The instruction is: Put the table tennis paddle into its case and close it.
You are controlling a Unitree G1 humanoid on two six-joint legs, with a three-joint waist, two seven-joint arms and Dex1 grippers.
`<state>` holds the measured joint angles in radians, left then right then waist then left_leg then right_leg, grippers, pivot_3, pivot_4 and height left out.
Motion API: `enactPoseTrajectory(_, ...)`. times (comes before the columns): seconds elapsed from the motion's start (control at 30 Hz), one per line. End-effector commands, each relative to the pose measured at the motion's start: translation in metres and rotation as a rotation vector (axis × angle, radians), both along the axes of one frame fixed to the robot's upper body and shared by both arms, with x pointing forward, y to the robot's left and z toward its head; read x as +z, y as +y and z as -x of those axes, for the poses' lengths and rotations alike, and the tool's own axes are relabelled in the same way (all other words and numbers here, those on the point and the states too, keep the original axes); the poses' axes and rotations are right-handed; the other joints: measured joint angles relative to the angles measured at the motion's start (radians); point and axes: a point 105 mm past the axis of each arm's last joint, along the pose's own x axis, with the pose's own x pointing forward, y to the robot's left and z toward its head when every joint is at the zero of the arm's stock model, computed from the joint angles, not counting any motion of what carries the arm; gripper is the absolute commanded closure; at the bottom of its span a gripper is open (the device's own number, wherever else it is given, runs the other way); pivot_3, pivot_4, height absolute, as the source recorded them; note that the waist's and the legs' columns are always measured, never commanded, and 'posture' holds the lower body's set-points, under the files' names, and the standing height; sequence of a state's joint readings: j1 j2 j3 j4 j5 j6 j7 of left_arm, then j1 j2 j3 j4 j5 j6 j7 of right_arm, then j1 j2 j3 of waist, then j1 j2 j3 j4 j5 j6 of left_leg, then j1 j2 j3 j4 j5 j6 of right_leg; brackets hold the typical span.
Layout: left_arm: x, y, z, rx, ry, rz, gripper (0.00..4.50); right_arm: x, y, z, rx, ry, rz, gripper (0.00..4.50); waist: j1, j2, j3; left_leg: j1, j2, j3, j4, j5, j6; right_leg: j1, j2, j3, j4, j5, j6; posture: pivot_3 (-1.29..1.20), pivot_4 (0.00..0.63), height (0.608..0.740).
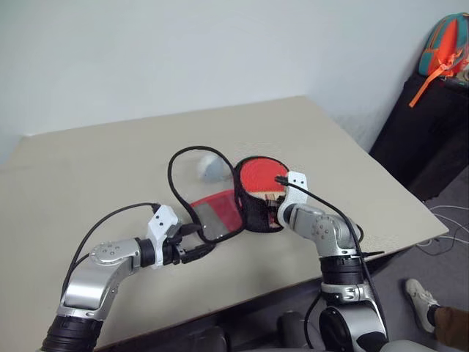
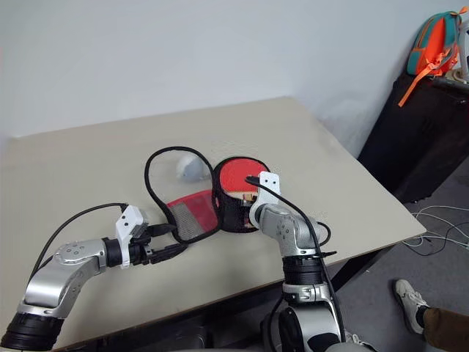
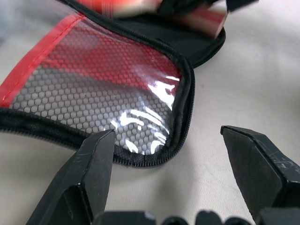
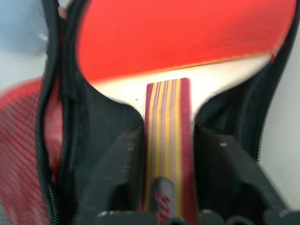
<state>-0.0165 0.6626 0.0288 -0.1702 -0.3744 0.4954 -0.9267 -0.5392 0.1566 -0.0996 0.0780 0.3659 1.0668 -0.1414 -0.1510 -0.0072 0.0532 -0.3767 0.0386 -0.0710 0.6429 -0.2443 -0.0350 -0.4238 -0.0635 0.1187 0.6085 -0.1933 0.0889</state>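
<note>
Beige table [image 1: 110, 169] carries everything. The case [image 1: 245, 194] lies open near the table's middle, black-lined half toward the right arm, flap with the clear honeycomb window [image 3: 112, 89] folded out flat toward the left arm. The table tennis paddle [image 1: 260, 176] sits inside the case's black half, red face up, wooden handle with red and yellow stripes [image 4: 166, 140] pointing out of the case toward the right gripper [image 4: 164, 187]. Right gripper is at the case's handle end, a finger on each side of the handle; cannot tell whether it clamps or only brackets it. Left gripper [image 3: 168, 173] is at the flap's zip edge, fingers wide apart, nothing between them. Small grey-white lump [image 1: 212, 167] seen through the flap's clear upper part.
</note>
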Motion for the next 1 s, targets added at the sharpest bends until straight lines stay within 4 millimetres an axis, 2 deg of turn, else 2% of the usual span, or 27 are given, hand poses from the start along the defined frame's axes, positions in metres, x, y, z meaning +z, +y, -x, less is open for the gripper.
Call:
enactPoseTrajectory(0.03, 0.018, 0.001, -0.005, 0.001, -0.072, 0.004, 0.69, 0.026, 0.031, -0.004, 0.044, -0.049, -0.097, 1.13, 0.0, 0.0, 0.0, 0.0, 0.0, 0.0, 0.0, 0.0, 0.0, 0.0, 0.0, 0.0, 0.0, 0.0, 0.0, 0.0, 0.0, 0.74)
enactPoseTrajectory(0.13, 0.017, 0.002, -0.006, 0.005, -0.071, 0.005, 0.69, 0.034, 0.035, -0.003, 0.075, -0.078, -0.114, 0.05, 0.001, 0.0, 0.0, 0.0, 0.0, 0.0, 0.0, 0.0, 0.0, 0.0, 0.0, 0.0, 0.0, 0.0, 0.0, 0.0, 0.0, 0.74)
enactPoseTrajectory(0.3, 0.02, 0.007, -0.011, 0.03, -0.081, 0.008, 0.69, 0.049, 0.034, 0.003, 0.165, -0.169, -0.115, 0.02, -0.002, 0.0, 0.0, 0.0, 0.0, 0.0, 0.0, 0.0, 0.0, 0.0, 0.0, 0.0, 0.0, 0.0, 0.0, 0.0, 0.0, 0.74)
enactPoseTrajectory(0.47, 0.037, 0.035, -0.026, 0.124, -0.111, -0.017, 0.69, 0.066, 0.015, 0.001, 0.189, -0.282, -0.052, 0.02, -0.001, 0.0, 0.0, -0.001, 0.001, -0.001, 0.0, 0.0, 0.0, -0.001, 0.002, 0.0, 0.0, 0.0, 0.0, 0.0, 0.0, 0.74)
enactPoseTrajectory(0.57, 0.06, 0.068, -0.04, 0.22, -0.146, -0.013, 0.69, 0.105, 0.012, 0.005, 0.266, -0.448, -0.112, 0.02, -0.001, 0.0, 0.001, -0.001, 0.001, -0.001, 0.0, 0.0, 0.0, -0.001, 0.002, 0.0, 0.0, 0.0, 0.0, 0.0, 0.0, 0.74)
enactPoseTrajectory(0.63, 0.065, 0.084, -0.047, 0.261, -0.136, -0.023, 0.69, 0.125, 0.009, 0.008, 0.313, -0.537, -0.171, 0.02, -0.001, 0.0, 0.001, -0.001, 0.002, -0.001, 0.0, 0.0, 0.0, -0.001, 0.003, 0.0, 0.0, 0.0, 0.0, 0.0, 0.0, 0.74)
enactPoseTrajectory(0.7, 0.062, 0.095, -0.056, 0.299, -0.135, -0.065, 0.69, 0.14, 0.003, 0.008, 0.341, -0.617, -0.248, 0.02, -0.002, 0.0, 0.001, 0.0, 0.002, -0.001, -0.001, 0.0, 0.0, -0.001, 0.003, 0.0, 0.0, 0.0, 0.0, 0.0, 0.0, 0.74)
enactPoseTrajectory(0.8, 0.039, 0.102, -0.078, 0.361, -0.164, -0.241, 0.69, 0.138, -0.018, -0.011, 0.241, -0.622, -0.225, 0.02, 0.0, 0.0, 0.001, 0.0, 0.002, -0.001, -0.001, 0.0, 0.0, -0.001, 0.004, 0.0, 0.0, 0.0, 0.001, 0.0, 0.0, 0.74)
enactPoseTrajectory(0.9, 0.016, 0.1, -0.105, 0.441, -0.202, -0.398, 0.69, 0.134, -0.041, -0.033, 0.113, -0.612, -0.171, 0.02, 0.011, -0.001, 0.0, 0.0, 0.002, -0.001, 0.0, 0.0, 0.0, 0.002, 0.004, 0.0, -0.001, 0.001, 0.001, 0.0, 0.0, 0.74)
enactPoseTrajectory(1.0, 0.01, 0.082, -0.123, 0.424, -0.266, -0.447, 0.69, 0.136, -0.054, -0.044, 0.033, -0.604, -0.179, 0.02, 0.025, -0.003, 0.0, -0.001, 0.001, -0.002, 0.001, 0.0, -0.001, 0.002, 0.007, 0.004, -0.001, 0.001, 0.002, 0.0, 0.0, 0.74)
